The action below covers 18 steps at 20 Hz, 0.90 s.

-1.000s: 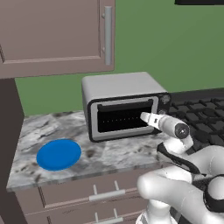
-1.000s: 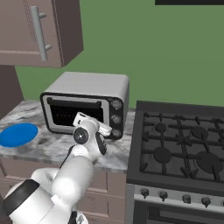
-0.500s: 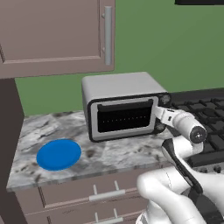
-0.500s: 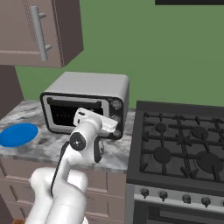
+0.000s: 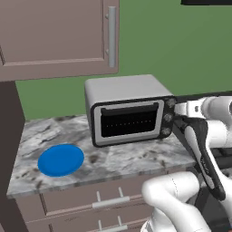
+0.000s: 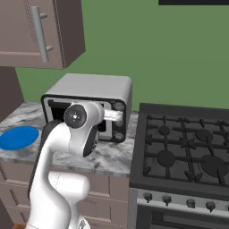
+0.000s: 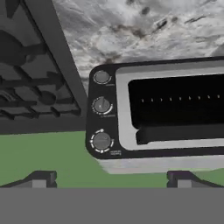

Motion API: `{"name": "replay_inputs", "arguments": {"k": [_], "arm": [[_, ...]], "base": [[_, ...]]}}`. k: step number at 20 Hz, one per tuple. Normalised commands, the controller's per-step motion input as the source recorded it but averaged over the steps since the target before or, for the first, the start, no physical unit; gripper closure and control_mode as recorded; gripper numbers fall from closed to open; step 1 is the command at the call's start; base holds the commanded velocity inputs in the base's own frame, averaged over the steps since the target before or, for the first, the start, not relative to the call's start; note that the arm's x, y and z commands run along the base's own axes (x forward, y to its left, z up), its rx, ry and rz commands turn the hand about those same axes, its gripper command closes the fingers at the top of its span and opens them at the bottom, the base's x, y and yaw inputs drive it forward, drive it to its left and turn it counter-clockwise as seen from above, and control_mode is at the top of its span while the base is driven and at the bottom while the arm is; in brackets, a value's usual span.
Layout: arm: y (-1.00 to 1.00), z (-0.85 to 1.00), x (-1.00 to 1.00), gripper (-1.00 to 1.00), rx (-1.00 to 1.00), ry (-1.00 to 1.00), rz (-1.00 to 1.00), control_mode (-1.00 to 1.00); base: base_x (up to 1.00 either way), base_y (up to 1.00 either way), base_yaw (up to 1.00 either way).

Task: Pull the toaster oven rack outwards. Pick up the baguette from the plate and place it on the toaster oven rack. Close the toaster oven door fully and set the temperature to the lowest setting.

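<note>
Tool (image 7: pixel 109 177) nearer oven knobs (image 7: pixel 101 106) now

Your white Franka arm with dark joints (image 5: pixel 206 149) is raised and bent, its forearm level at the hand end. Your two-finger gripper (image 7: pixel 109 177) stands with its small dark finger tips (image 7: pixel 41 178) spread wide apart, nothing between them.

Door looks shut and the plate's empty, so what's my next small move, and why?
Probably ease the open gripper toward the knobs on the toaster oven. They sit just ahead of the fingertips, no baguette shows on the plate, and I can't tell which knob sets temperature.
</note>
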Motion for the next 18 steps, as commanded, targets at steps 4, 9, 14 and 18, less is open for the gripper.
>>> {"name": "replay_inputs", "arguments": {"k": [4,9,14,18], "arm": [[-0.2,0.92,-0.7,-1.0,-0.07,0.65,0.16,-1.0],[-0.02,0.06,-0.5,-1.0,0.0,0.49,-0.01,-1.0],[0.0,-0.59,-0.06,-1.0,0.12,0.05,-0.08,-1.0],[0.01,-0.58,0.0,-1.0,0.2,0.0,-0.07,-1.0]], "base": [[0.0,0.0,0.0],[0.0,0.0,0.0],[0.0,0.0,0.0],[0.0,0.0,0.0]]}}
